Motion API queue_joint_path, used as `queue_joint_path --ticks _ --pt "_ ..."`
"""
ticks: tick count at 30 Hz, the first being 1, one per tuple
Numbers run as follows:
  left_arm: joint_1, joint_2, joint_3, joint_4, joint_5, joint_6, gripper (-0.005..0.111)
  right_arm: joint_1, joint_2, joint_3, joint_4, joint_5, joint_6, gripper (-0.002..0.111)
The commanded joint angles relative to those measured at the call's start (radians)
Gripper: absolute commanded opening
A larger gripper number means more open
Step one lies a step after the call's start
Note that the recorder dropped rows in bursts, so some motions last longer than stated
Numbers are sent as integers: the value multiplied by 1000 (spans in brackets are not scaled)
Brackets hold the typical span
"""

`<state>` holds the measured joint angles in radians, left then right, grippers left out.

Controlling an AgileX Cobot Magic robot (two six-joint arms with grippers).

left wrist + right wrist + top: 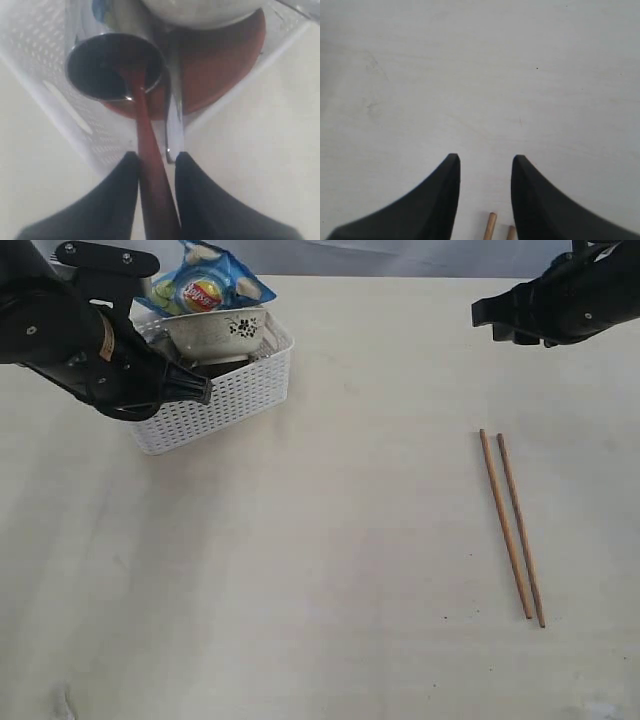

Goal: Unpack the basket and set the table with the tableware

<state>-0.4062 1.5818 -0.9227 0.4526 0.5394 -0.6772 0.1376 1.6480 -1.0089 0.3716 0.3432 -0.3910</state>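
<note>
Left gripper [156, 156] closed on the handle of the dark red spoon [143, 122] at the white basket [230, 392]; right gripper [485, 158], jaws apart and empty, hovering well to the basket's right.

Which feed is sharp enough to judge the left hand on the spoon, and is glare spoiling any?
Left wrist view: soft all over, bowl washed out, glare on the rim of the steel cup, yet the spoon reads clearly between the fingers of the left hand. Exterior view: sharp, evenly lit, but the arm covers that grip. Right wrist view: table sharp, no glare.
</note>
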Motion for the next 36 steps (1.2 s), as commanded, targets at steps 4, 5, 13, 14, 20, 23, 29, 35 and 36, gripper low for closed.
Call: queue_joint_path --ticks 4,5,13,14,20,23,29,35,36 --pt "-5 -1 2 6 -11 -7 22 -5 4 -1 2 -2 -2 34" --pt "-5 -1 2 6 -2 -7 22 -5 4 -1 2 -2 -2 34" --pt "-5 -12 -6 45 65 -27 22 -5 4 -1 6 -2 -2 34" --pt "-5 -19 -6 45 68 -27 22 -5 4 -1 6 -2 -2 34" --pt "-5 -63 -6 45 84 -27 21 -5 4 -1 12 -2 -2 34" --pt "-5 -81 -6 47 92 -25 21 -5 4 -1 12 -2 -2 34" --pt "-5 -117 -6 47 99 -23 21 -5 4 -1 12 -2 -2 34" --pt "-5 -134 -4 38 150 -18 2 -5 4 -1 19 -2 -2 34" --pt "-5 -132 -4 31 160 -18 0 -5 4 -1 22 -2 -2 34"
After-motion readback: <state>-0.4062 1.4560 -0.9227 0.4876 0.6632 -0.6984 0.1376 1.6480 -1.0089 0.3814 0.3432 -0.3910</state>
